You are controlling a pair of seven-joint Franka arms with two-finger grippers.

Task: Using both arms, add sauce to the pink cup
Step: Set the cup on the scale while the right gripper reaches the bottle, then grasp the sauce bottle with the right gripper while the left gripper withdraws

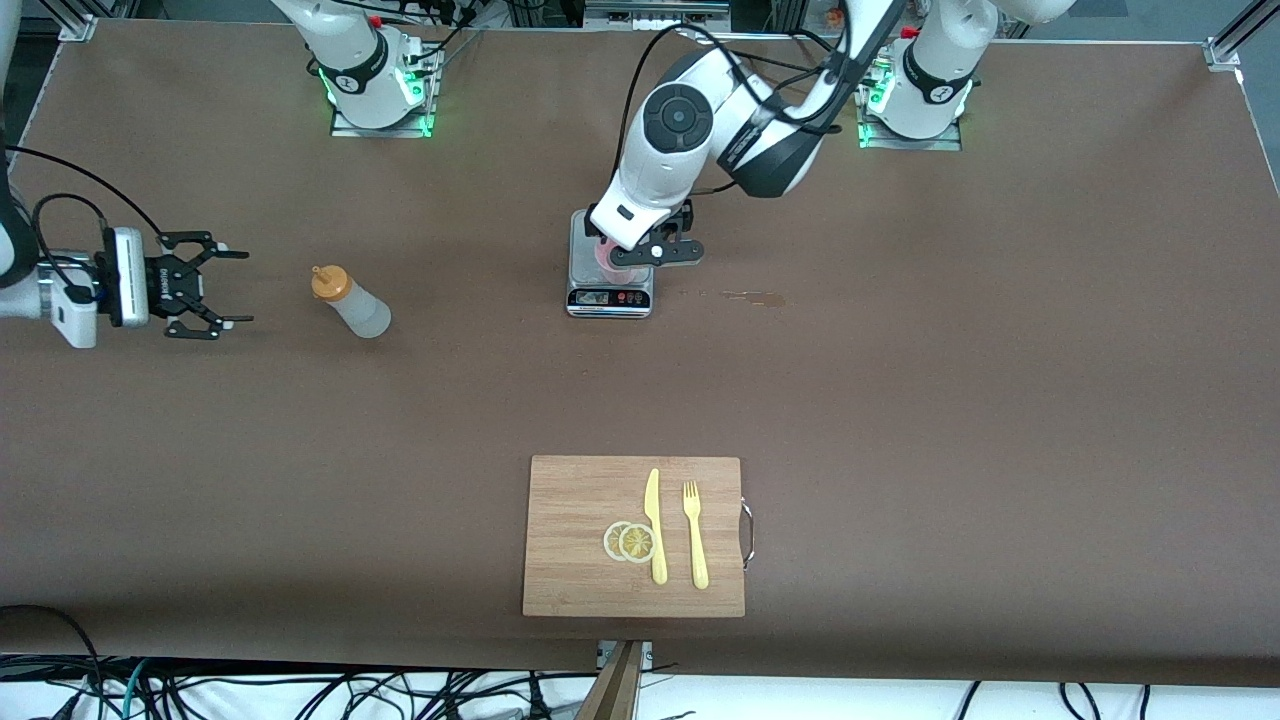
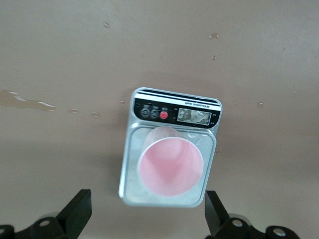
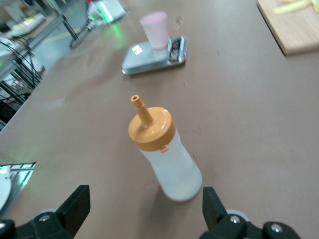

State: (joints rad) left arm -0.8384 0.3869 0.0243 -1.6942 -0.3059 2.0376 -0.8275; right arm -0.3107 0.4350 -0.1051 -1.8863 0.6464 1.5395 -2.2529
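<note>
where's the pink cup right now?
The small translucent pink plastic cup stands upright on the silver digital kitchen scale at mid-table, directly under the left arm's open tool, farther from the front camera than the wooden cutting board.

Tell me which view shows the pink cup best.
The left wrist view: it looks straight down into the pink cup, standing on the scale. The right wrist view shows it small and blurred, past the sauce bottle. In the front view the left gripper hides most of it.
</note>
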